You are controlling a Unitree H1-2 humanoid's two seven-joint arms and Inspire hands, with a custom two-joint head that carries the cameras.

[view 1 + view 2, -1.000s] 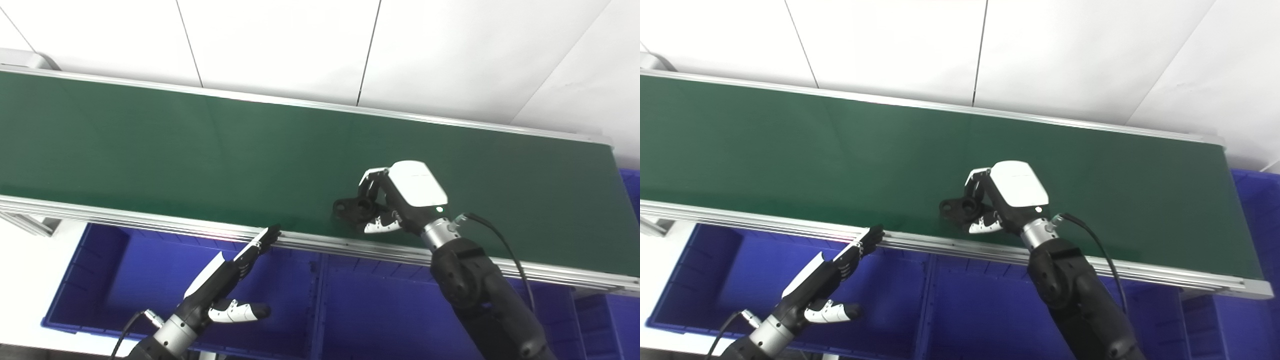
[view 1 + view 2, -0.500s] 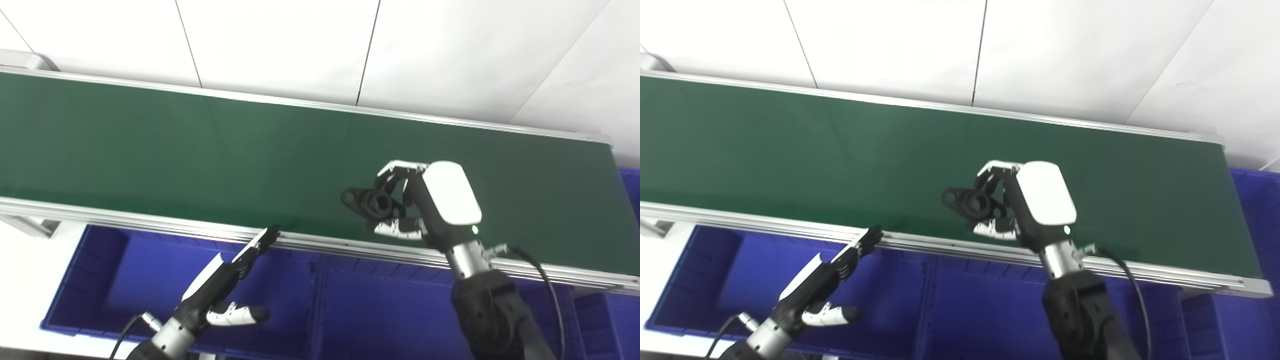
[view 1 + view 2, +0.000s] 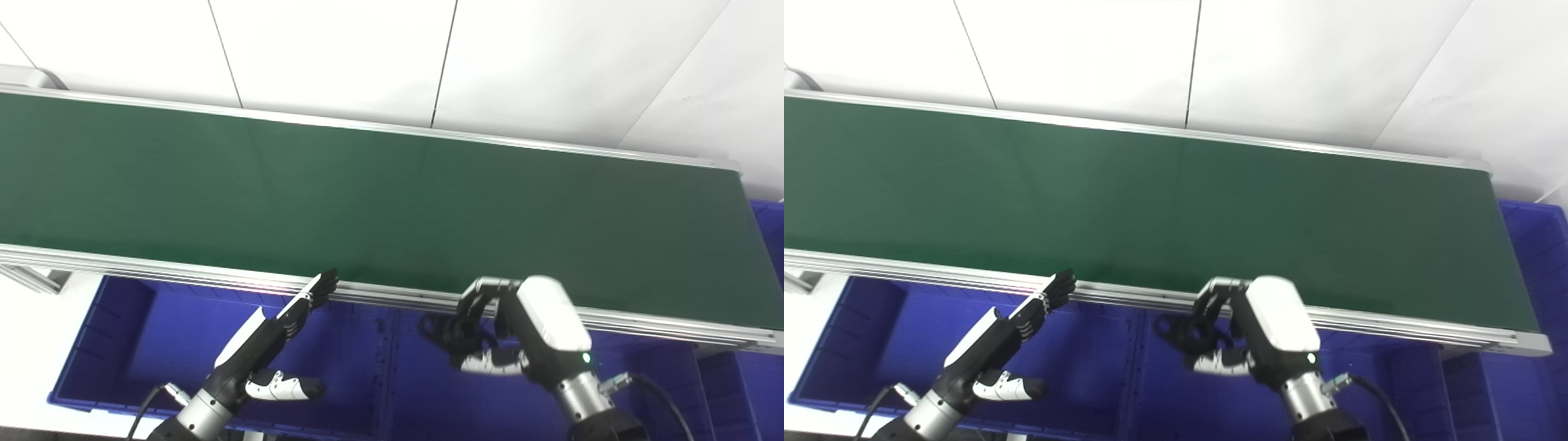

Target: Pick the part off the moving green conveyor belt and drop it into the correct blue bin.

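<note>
A: Two hands in view. The right hand (image 3: 520, 334) has its fingers curled around the black part (image 3: 447, 331), a dark piece with ring-like holes, pinched between fingers and thumb.

B: Position compared with a second ago?

A: A second ago that hand and the part were over the green conveyor belt (image 3: 367, 196). Now both have come back past the belt's near rail (image 3: 380, 295) and sit lower, over the blue bin (image 3: 422, 392) just under the hand. Belt surface beyond the hand shows nothing on it.

B: So pick is done?

A: Judged so; the part is off the belt and carried. Remaining step is release. Whether this middle compartment is the correct one cannot be read from the pictures.

B: Left hand?

A: The left hand (image 3: 272, 352) holds nothing, fingers extended straight toward the rail, thumb out sideways, over the neighbouring bin (image 3: 122, 343) well to the side of the working hand. Unchanged across the second; waiting.

B: Risk?

A: The part projects out of the fingers toward the divider (image 3: 386, 367); a release here probably lands close beside it.
</note>
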